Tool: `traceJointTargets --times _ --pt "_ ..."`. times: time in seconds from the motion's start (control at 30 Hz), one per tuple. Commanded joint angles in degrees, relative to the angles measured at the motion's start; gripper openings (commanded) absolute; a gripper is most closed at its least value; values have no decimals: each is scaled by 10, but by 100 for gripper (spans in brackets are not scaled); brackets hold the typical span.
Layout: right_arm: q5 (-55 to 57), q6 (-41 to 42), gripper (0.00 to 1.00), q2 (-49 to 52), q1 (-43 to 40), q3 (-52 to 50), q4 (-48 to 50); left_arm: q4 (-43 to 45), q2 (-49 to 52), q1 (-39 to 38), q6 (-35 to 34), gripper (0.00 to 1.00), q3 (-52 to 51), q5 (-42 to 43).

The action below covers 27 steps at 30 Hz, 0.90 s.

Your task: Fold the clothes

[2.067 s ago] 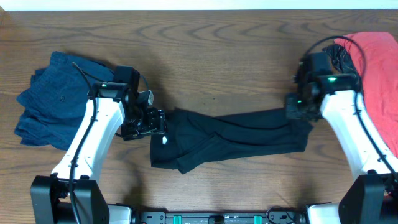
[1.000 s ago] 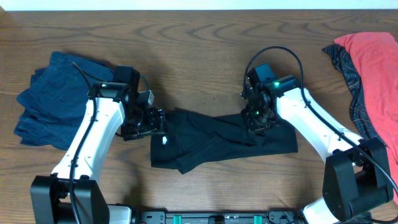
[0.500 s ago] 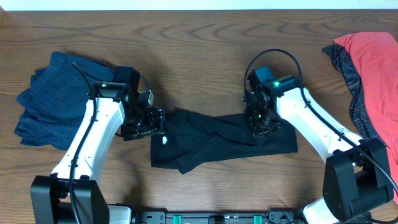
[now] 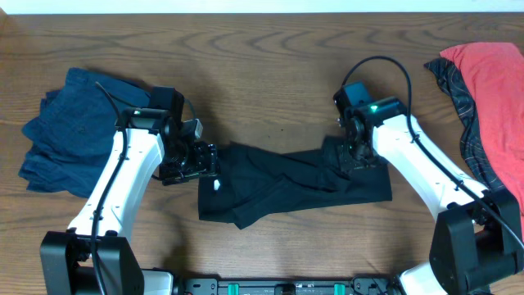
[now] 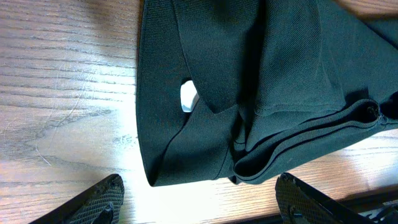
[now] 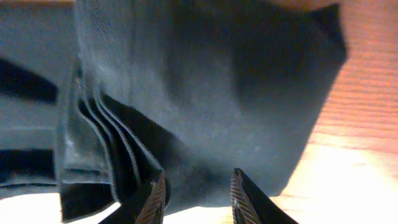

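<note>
Shifts right gripper (image 4: 357, 156) rightward over folded end of shirt (image 4: 278, 184) lying centred on table (image 4: 262, 65), fingers narrowly parted with no cloth evidently pinched, holds left gripper (image 4: 202, 160) wide astride left edge, mid-fold, next probably requires closing on that edge and carrying it across.

Shirt (image 4: 295, 184) central, garment (image 4: 65, 135) far left, pile (image 4: 491, 90) far right, seemingly layered

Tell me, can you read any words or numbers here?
No text here can be read.
black shirt: a small white mark at a fold's edge, too blurred to read.
navy garment, red garment, plaid garment: no lettering shows.
</note>
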Motion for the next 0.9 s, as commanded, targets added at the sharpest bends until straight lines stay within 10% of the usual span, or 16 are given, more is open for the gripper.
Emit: traceJointTargets --times 0.0,0.3,0.87 --pt "-12 5 33 -10 11 -39 15 -1 -2 1 -3 80 -3 1" --pt "-238 -77 32 -10 50 -105 61 -2 -2 1 -3 80 -3 1" --pt "-221 -88 24 -45 64 -58 12 -9 -2 1 -3 93 -3 1"
